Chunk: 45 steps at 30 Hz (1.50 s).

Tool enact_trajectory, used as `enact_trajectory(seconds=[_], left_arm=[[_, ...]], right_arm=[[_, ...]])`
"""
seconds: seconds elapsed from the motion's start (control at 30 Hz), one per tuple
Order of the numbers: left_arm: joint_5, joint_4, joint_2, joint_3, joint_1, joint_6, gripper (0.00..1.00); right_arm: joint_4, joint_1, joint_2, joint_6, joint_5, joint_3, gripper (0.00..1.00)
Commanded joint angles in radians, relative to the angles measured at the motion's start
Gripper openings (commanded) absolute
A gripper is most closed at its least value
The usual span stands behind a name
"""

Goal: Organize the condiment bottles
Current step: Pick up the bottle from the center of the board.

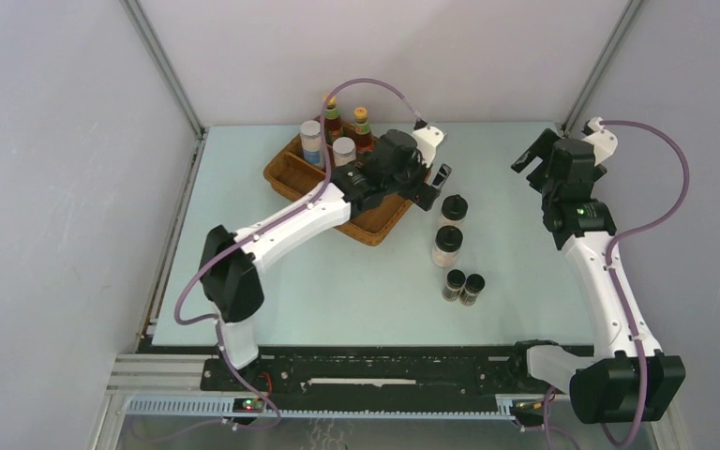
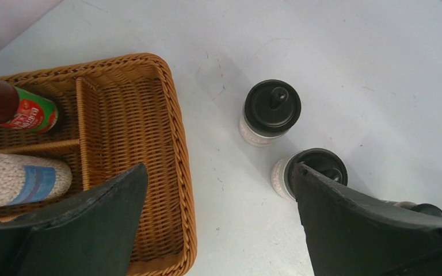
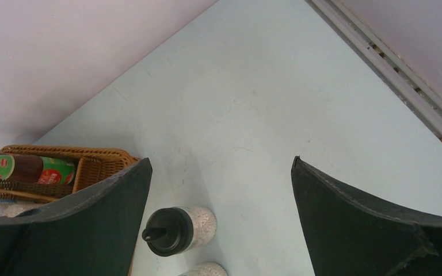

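Observation:
Two black-capped beige shakers (image 1: 453, 213) (image 1: 447, 246) and two tiny dark vials (image 1: 454, 283) (image 1: 473, 288) stand on the table right of the wicker tray (image 1: 286, 173). Two slim red-brown sauce bottles (image 1: 334, 120) (image 1: 363, 129) and two silver-lidded jars (image 1: 311, 141) (image 1: 343, 150) stand in the tray's far compartments. My left gripper (image 1: 431, 186) is open and empty, hovering between the tray's right edge and the shakers. In the left wrist view, the gripper (image 2: 218, 172) has the far shaker (image 2: 270, 109) ahead and the near shaker (image 2: 316, 169) partly behind its right finger. My right gripper (image 1: 536, 155) is open and empty at the far right.
The tray's right compartments (image 2: 126, 126) hold nothing. In the right wrist view, the gripper (image 3: 221, 164) looks over bare table, with a shaker (image 3: 178, 230) at lower left. White walls and metal frame rails (image 1: 164, 66) bound the table.

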Motion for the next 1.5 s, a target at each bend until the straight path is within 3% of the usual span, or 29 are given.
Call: enact_trajectory(seconds=[0.0,0.83,1.47], left_arm=[[0.028,-0.041,0.058,0.120,-0.004,0.012,1.00],[0.260,-0.144,0.249,0.298,-0.034,0.032,1.00],[0.187,-0.138,0.373,0.397,-0.061,0.051,1.00]], right_arm=[[0.026,-0.015,-0.035,0.030,0.008,-0.015,1.00],[0.022,-0.017,-0.027,0.044,-0.006,-0.014,1.00],[0.024,-0.018,-0.042,0.043,0.030,-0.014,1.00]])
